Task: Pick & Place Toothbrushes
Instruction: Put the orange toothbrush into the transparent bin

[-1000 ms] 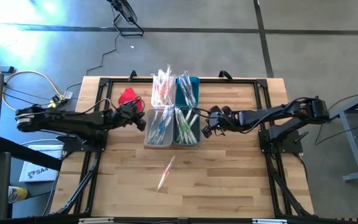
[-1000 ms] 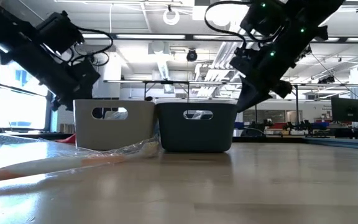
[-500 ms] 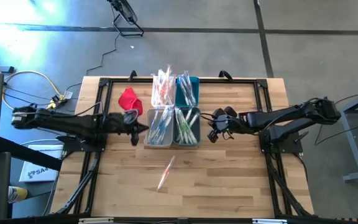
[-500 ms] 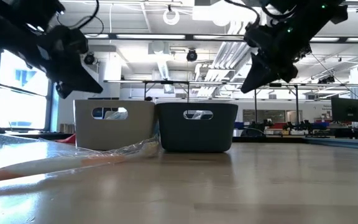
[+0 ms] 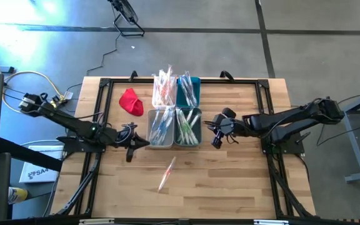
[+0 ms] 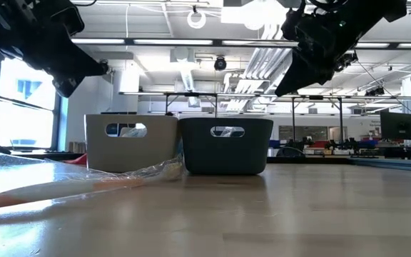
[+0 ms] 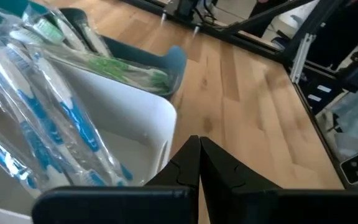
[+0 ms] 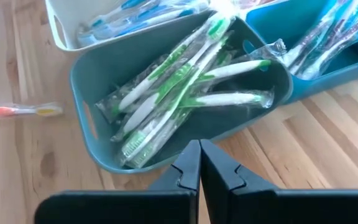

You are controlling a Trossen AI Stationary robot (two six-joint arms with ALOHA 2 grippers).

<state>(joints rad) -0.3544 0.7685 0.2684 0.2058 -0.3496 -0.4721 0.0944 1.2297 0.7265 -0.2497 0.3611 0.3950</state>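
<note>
Looking from the high view, 4 bins [image 5: 174,109] of toothbrushes [image 5: 187,122] sit mid-worktop [image 5: 230,181]; 1 orange toothbrush [image 5: 166,174] lies just in front of them. Left claw [image 5: 144,142] and right claw [image 5: 214,136] flank the bins, both pressed together, empty. Wrist views confirm the fingers meet.

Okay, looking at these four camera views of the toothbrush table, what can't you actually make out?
- Back two bins: high view, wrapped brushes too small to count or sort by colour.
- Bin contents: low view, walls of the white bin and dark bin hide them.
- Loose toothbrush: low view, blurred up close; right wrist view, cut off by the edge.
- Red cloth: high view, too small to identify.
</note>
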